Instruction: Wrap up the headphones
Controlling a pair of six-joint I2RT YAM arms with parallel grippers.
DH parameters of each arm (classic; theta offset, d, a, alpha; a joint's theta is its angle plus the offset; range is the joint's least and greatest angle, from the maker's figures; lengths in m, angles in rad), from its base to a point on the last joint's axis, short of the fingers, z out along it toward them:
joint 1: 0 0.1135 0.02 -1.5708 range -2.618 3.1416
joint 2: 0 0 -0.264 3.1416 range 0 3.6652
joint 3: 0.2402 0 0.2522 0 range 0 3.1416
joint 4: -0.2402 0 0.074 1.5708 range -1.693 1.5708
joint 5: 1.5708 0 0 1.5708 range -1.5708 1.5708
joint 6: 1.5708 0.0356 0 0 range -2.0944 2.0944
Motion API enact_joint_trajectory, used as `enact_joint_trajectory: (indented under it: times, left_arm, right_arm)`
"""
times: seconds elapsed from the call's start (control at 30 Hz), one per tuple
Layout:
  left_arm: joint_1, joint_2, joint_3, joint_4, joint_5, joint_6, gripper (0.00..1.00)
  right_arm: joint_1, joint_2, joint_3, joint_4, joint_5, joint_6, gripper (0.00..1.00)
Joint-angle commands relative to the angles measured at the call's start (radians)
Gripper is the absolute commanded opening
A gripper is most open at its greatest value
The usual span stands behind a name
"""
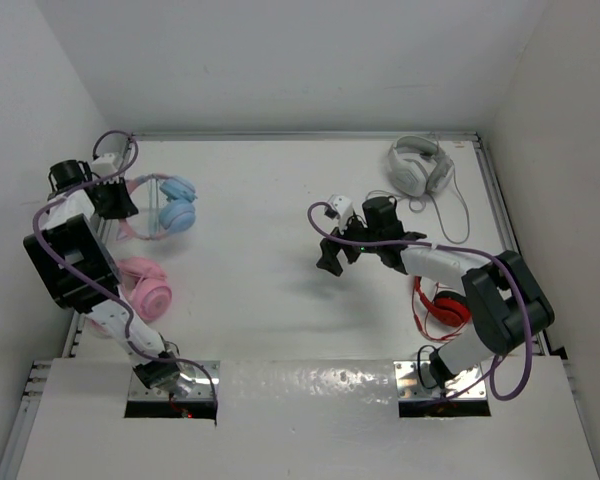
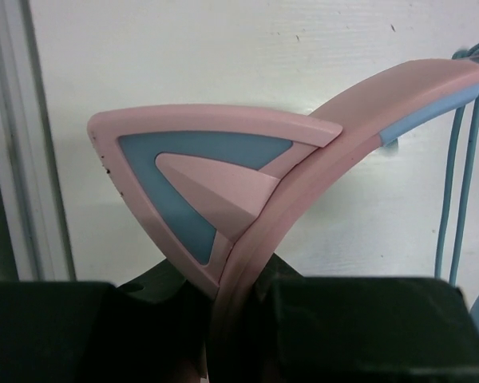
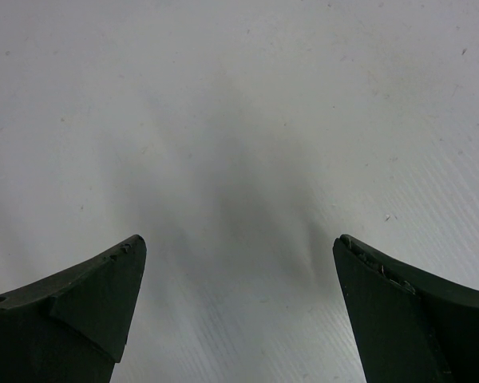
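Left gripper (image 2: 235,319) tight around the headphones (image 2: 223,183), mid-band; right gripper (image 3: 239,311) wide apart, empty, well away.

High rear overview — wrist cameras close: left on headphones (image 2: 223,199), right on table (image 3: 239,120).

White table (image 1: 270,200), the headphones (image 1: 177,205) and pink pair (image 1: 145,285) at left, white pair (image 1: 418,165) and red pair (image 1: 445,308) at right

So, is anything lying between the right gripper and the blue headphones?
Nothing visible. The right gripper hangs open over the table, and the stretch from it to the headphones is bare. The left gripper is shut on their headband.
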Motion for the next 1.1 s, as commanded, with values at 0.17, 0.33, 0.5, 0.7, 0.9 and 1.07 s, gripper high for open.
enact_joint_trajectory:
  times: [0.17, 0.33, 0.5, 0.7, 0.9, 1.07]
  left_arm:
    - [0.002, 0.057, 0.112, 0.007, 0.026, -0.017, 0.0]
    - [0.002, 0.08, 0.115, 0.001, 0.018, -0.002, 0.0]
    - [0.002, 0.148, 0.158, 0.015, 0.001, -0.029, 0.0]
    - [0.002, 0.22, 0.216, 0.032, -0.045, -0.051, 0.0]
    - [0.0, 0.24, 0.196, 0.055, -0.088, -0.048, 0.0]
    - [0.002, 0.266, 0.173, 0.089, -0.152, -0.075, 0.0]
  right_arm:
    - [0.006, 0.018, 0.067, -0.012, 0.015, -0.021, 0.99]
    - [0.009, 0.031, 0.078, -0.015, 0.013, -0.021, 0.99]
    - [0.011, 0.043, 0.08, -0.018, 0.013, -0.022, 0.99]
    - [0.012, 0.051, 0.073, -0.024, 0.029, -0.028, 0.99]
    - [0.014, 0.061, 0.078, -0.026, 0.033, -0.031, 0.99]
    - [0.017, 0.077, 0.086, -0.026, 0.03, -0.03, 0.99]
